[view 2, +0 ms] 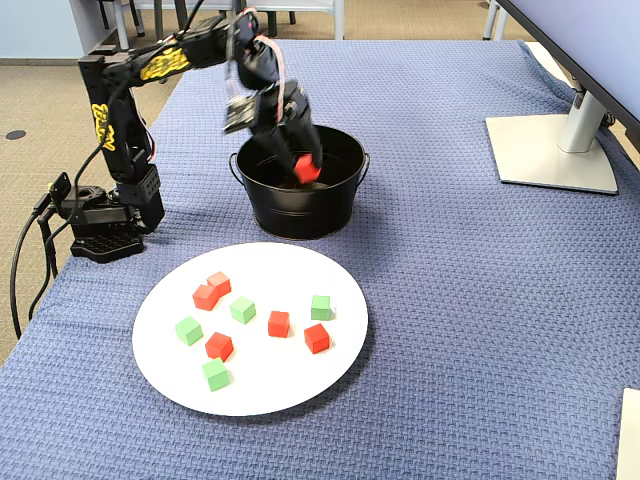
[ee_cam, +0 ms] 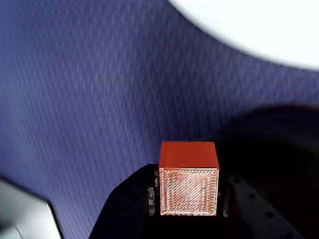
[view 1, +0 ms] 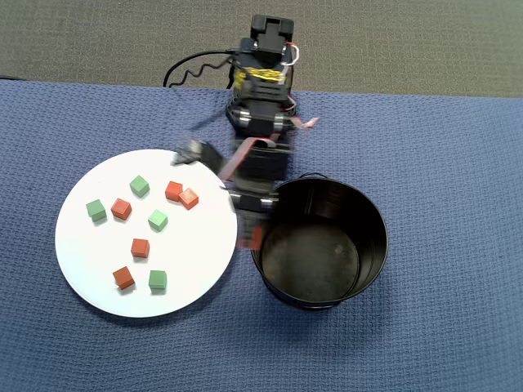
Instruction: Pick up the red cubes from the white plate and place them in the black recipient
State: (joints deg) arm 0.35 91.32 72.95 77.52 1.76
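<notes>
Five red cubes (view 1: 140,247) and four green cubes (view 1: 158,219) are counted on the plate (view 1: 90,269) in the overhead view. The pot (view 1: 372,245) is seen with a bare floor. A sixth cube (ee_cam: 189,179) is clamped in the tool (view 2: 306,172), fingers pressed to its sides, as shown in the wrist view. In the fixed view the held cube is placed at the pot's mouth, near its middle; in the overhead view it lies at the rim between pot and plate, mostly hidden by the arm. Plate and pot stand just apart on the blue cloth (view 1: 441,343) over the tabletop. Open cloth is seen right of the pot. A monitor foot (view 2: 550,150) appears only in the fixed and wrist views.
</notes>
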